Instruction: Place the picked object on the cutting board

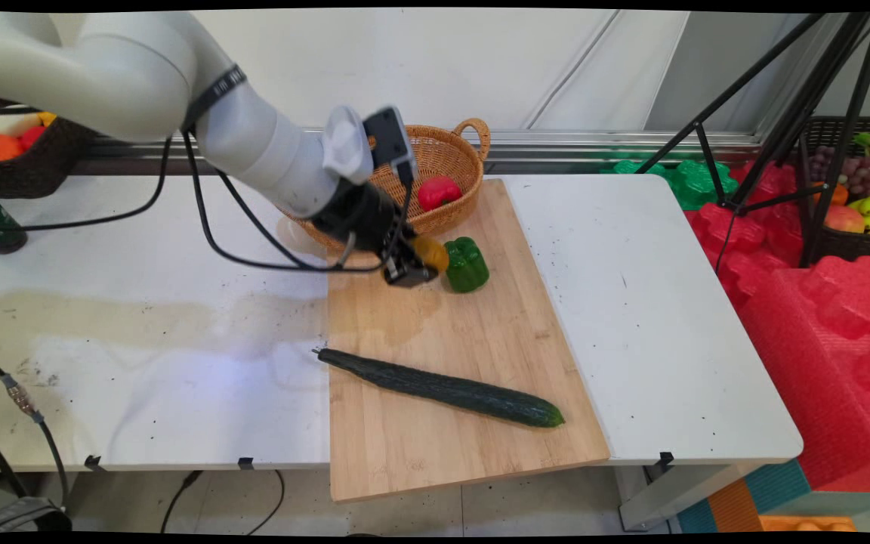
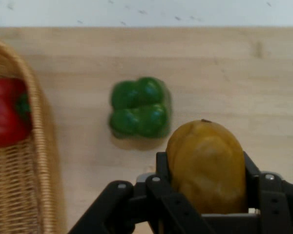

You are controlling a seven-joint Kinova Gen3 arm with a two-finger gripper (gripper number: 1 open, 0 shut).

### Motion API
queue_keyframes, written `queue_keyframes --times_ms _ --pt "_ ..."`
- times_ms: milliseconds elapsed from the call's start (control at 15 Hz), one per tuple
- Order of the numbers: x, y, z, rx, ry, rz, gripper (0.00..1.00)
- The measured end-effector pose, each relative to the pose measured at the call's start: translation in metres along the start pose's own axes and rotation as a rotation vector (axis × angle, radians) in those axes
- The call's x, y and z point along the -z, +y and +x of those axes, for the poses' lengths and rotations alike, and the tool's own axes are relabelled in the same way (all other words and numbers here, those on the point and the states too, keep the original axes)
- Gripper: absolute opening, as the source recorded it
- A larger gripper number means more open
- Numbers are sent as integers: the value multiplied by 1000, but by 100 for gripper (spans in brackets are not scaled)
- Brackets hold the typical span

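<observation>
A: From the main view, what sits in the wicker basket (image 1: 442,162)?
B: A red pepper (image 1: 439,192), alone inside it. The basket stands at the far end of the cutting board (image 1: 473,453), which lies on the white worktop (image 1: 140,378).
A: And the claw (image 1: 414,266)?
B: It is clamped on a yellow fruit (image 1: 433,253), just beside the green pepper (image 1: 466,264). A cucumber (image 1: 442,389) lies across the board's near part, well apart.
A: Other containers?
B: A dark basket (image 1: 23,170) of mixed produce at far left.
A: The hand view?
B: The claw (image 2: 207,195) grips the yellow fruit (image 2: 207,165) between both fingers (image 2: 162,168) above the board (image 2: 234,73). The green pepper (image 2: 139,107) stands close beside it; the red pepper (image 2: 7,119) rests in the basket (image 2: 41,161) at left.
</observation>
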Motion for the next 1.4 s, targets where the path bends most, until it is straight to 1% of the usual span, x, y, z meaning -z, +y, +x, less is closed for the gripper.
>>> queue_keyframes --times_ms 200,467,733,1133,1200,1400 --pt "-14 10 -2 -31 -22 -23 0" --pt "-39 18 -3 -70 -54 -54 0" --pt "-64 18 -3 -91 -79 -76 0" --pt "-88 16 -3 -105 -102 -102 0" --pt "-90 16 -3 -106 -104 -105 100" --pt "-93 15 -3 -111 -103 -110 100"
